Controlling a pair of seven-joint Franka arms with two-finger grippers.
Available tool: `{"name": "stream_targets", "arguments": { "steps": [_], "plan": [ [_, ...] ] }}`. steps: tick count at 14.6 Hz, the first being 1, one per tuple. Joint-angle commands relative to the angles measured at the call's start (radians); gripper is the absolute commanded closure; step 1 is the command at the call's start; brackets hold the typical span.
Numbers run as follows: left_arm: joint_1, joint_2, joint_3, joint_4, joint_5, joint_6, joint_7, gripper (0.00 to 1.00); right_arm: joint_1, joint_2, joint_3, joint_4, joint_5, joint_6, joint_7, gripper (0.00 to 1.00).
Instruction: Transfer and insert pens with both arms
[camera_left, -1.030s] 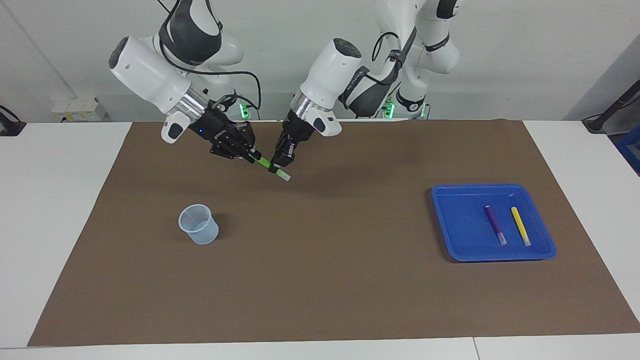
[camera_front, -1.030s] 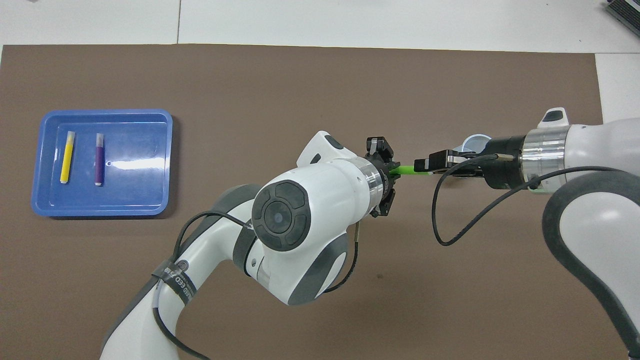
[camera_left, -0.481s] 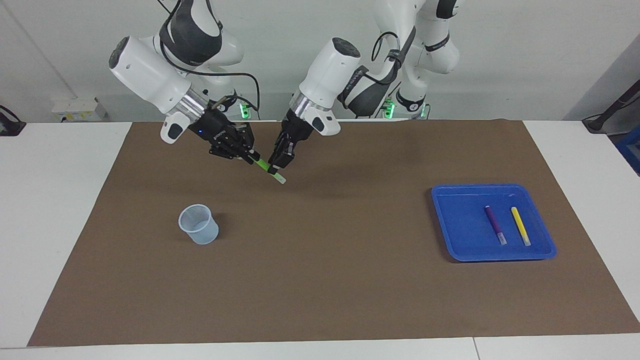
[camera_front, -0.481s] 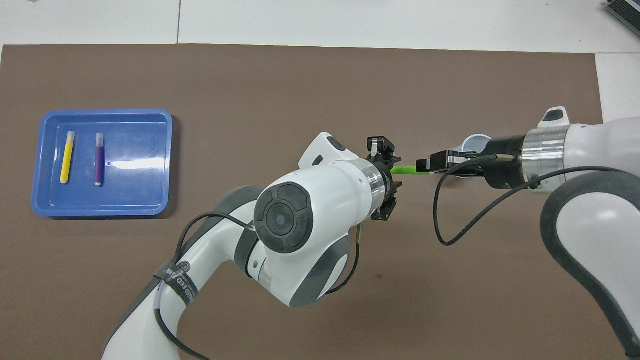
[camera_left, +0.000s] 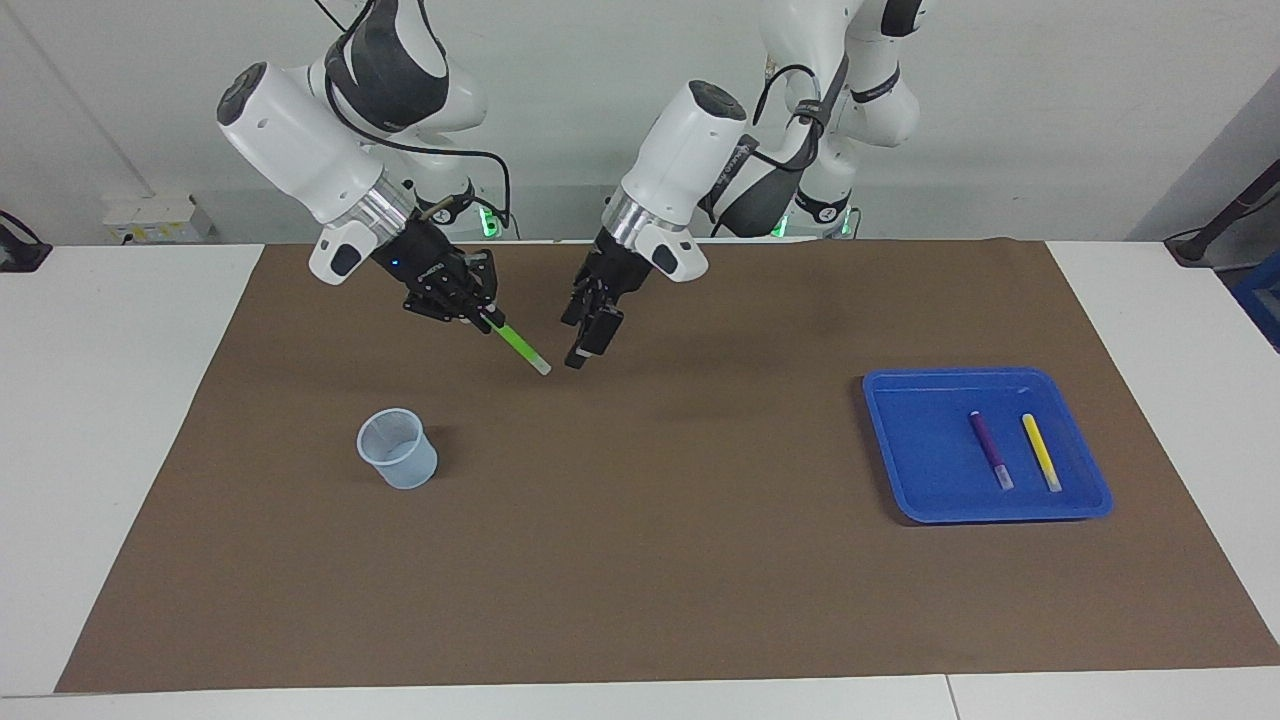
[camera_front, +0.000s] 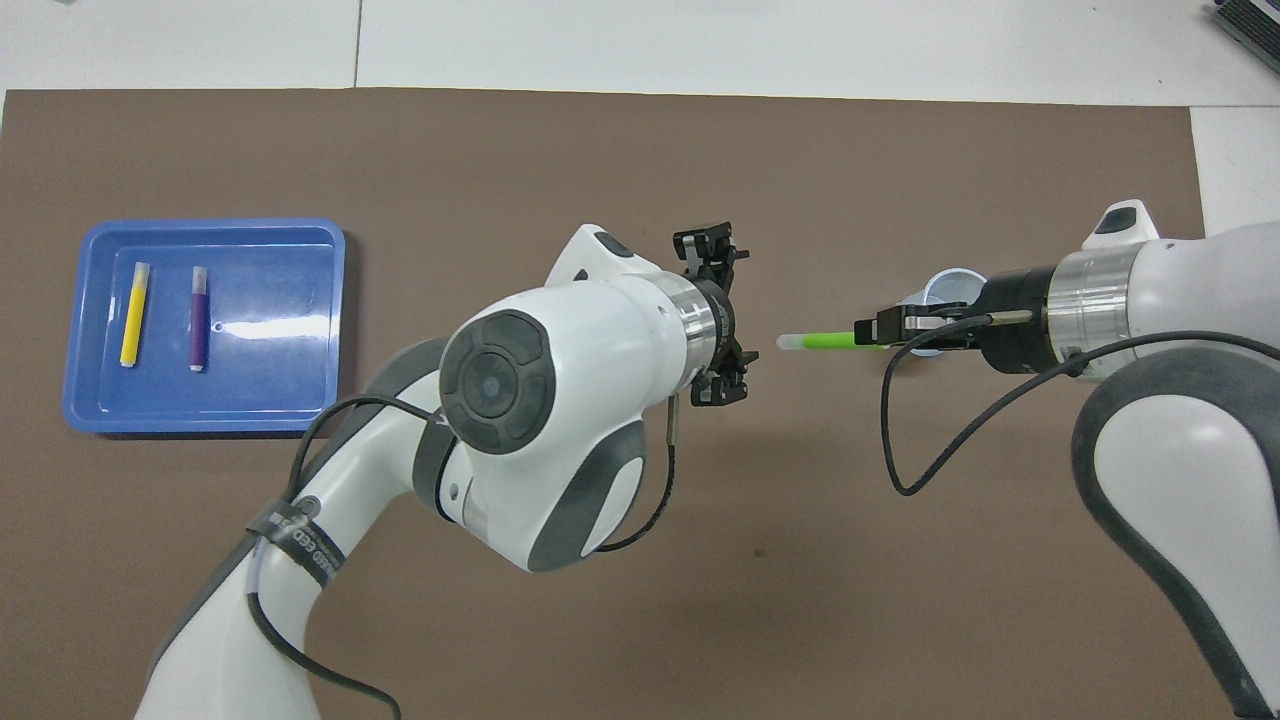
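Observation:
My right gripper (camera_left: 487, 318) is shut on the bright green pen (camera_left: 520, 348), which it holds slanted in the air over the brown mat, whitish end pointing down toward my left gripper. In the overhead view the green pen (camera_front: 820, 340) sticks out of the right gripper (camera_front: 868, 333). My left gripper (camera_left: 588, 335) is open and empty, just beside the pen's free end and apart from it; it also shows in the overhead view (camera_front: 742, 312). The purple pen (camera_left: 990, 450) and the yellow pen (camera_left: 1041, 452) lie side by side in the blue tray (camera_left: 900, 400).
A translucent cup (camera_left: 397, 448) stands upright on the mat toward the right arm's end; in the overhead view the cup (camera_front: 950, 285) is partly covered by the right gripper. The blue tray (camera_front: 280, 380) sits toward the left arm's end. The brown mat (camera_left: 650, 560) covers the table.
My left gripper has let go of the green pen, opened and drawn away from it. My right gripper keeps the pen and has shifted slightly toward its own end of the table.

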Motion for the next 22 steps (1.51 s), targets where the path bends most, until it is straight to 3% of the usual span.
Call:
{"name": "stream_targets", "arguments": {
  "steps": [1, 6, 11, 15, 19, 22],
  "plan": [
    [0.060, -0.032, -0.002, -0.003, -0.002, -0.036, 0.000, 0.00, -0.037, 0.039, -0.001, 0.085, -0.069, -0.082, -0.025, 1.00],
    [0.135, -0.029, -0.002, 0.002, -0.015, 0.023, -0.009, 0.00, -0.071, 0.046, -0.003, 0.141, -0.231, -0.148, -0.031, 1.00],
    [0.182, -0.029, -0.001, 0.009, 0.011, 0.037, 0.017, 0.00, -0.115, 0.053, -0.003, 0.141, -0.421, -0.116, -0.205, 1.00],
    [0.256, -0.046, 0.007, 0.009, 0.104, -0.077, 0.167, 0.00, -0.137, 0.090, -0.003, 0.141, -0.464, -0.022, -0.283, 1.00],
    [0.371, -0.051, 0.005, 0.008, 0.109, -0.145, 0.456, 0.00, -0.120, 0.162, -0.003, 0.139, -0.483, 0.071, -0.275, 1.00],
    [0.489, -0.068, 0.007, 0.005, 0.109, -0.268, 0.888, 0.00, -0.121, 0.167, -0.003, 0.121, -0.491, 0.068, -0.275, 1.00]
  ]
}}
